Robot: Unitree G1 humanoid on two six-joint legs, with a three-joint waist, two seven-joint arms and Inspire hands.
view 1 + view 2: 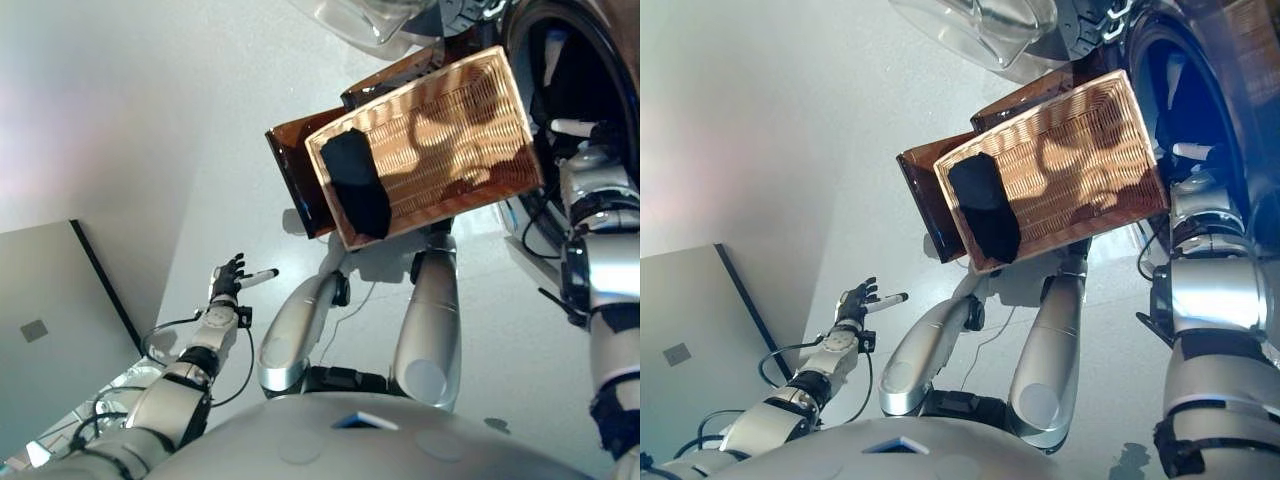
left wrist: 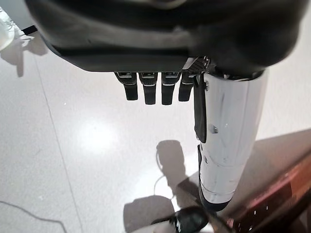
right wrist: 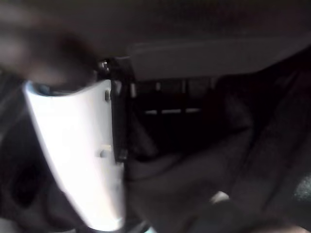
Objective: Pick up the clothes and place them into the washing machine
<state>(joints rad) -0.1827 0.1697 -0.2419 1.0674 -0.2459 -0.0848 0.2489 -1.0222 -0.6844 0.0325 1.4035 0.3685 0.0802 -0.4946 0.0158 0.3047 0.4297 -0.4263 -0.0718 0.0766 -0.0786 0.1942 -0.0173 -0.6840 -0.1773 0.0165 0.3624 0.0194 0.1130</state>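
Observation:
A wicker basket (image 1: 450, 130) stands on a brown stand ahead of me, with one dark garment (image 1: 356, 185) lying at its left end. At the upper right is the washing machine's dark drum opening (image 1: 575, 60). My right hand (image 1: 575, 128) reaches into the drum, and only its white-covered thumb shows from above. In the right wrist view the right hand (image 3: 73, 145) has its thumb out and its fingers in a straight row, with dark cloth (image 3: 233, 160) lying just past them in the gloom. My left hand (image 1: 230, 275) hangs open and empty over the floor at the left, its fingers (image 2: 153, 90) straight.
A brown tray or stand (image 1: 290, 170) sticks out from under the basket's left side. The washer's clear door (image 1: 365, 20) hangs open at the top. A grey panel (image 1: 50, 330) fills the lower left. The pale floor (image 1: 150, 120) stretches left of the basket.

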